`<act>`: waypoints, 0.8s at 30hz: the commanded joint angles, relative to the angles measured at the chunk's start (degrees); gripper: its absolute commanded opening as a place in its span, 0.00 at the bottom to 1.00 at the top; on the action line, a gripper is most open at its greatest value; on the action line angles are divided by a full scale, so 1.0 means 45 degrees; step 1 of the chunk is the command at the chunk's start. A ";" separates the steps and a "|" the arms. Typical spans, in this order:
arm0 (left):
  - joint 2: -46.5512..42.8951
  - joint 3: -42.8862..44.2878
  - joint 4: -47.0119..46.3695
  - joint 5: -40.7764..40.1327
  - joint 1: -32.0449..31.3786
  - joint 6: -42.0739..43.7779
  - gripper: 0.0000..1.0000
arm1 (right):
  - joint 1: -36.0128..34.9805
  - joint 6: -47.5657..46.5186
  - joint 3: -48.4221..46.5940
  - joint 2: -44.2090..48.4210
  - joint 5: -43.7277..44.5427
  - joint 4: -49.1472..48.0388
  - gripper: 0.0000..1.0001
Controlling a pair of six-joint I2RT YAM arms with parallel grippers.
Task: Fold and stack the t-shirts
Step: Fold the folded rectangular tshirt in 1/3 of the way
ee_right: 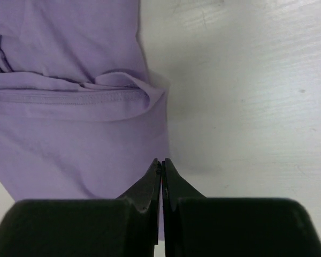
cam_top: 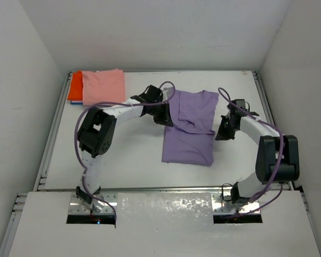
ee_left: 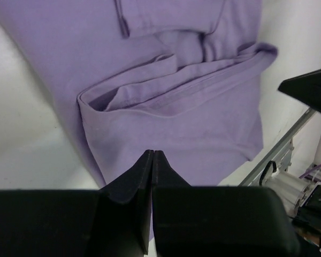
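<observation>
The lavender-purple t-shirt (cam_top: 190,128) lies partly folded mid-table, a doubled band of cloth with a hem crossing its middle (ee_left: 176,80) (ee_right: 69,96). My left gripper (cam_top: 163,115) (ee_left: 153,152) is shut at the shirt's left edge, its tips over flat cloth with none seen between them. At the shirt's right edge my right gripper (cam_top: 223,133) (ee_right: 161,160) is shut too, tips right on the border between cloth and table. The salmon-pink t-shirt (cam_top: 103,85) lies folded at the back left on top of the orange-red t-shirt (cam_top: 75,85), of which only a left strip shows.
White walls close in the table on three sides. Metal rails (cam_top: 49,144) (ee_left: 278,155) run along the left and right table edges. Purple cables loop over both arms. Bare white tabletop (ee_right: 246,96) lies right of the purple shirt.
</observation>
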State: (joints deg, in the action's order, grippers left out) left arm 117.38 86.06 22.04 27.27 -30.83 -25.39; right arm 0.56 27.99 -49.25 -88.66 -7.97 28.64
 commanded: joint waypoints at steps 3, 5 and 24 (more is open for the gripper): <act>0.0184 0.0679 -0.0523 0.0952 -0.0024 -0.0179 0.00 | -0.0374 -0.0105 -0.1201 -0.0685 -0.0905 -0.0505 0.00; 0.0262 0.0777 -0.0523 0.0972 -0.0024 -0.0101 0.00 | -0.0397 -0.0068 -0.1281 -0.0863 -0.0905 -0.0817 0.00; 0.1435 0.2612 0.0373 0.0075 0.0269 0.0386 0.01 | -0.0378 0.0265 -0.3683 -0.3267 -0.0984 -0.1073 0.00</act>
State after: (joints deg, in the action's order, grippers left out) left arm 125.67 93.91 23.64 28.75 -30.39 -25.47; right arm -1.19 28.80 -62.65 -104.07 -12.03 24.82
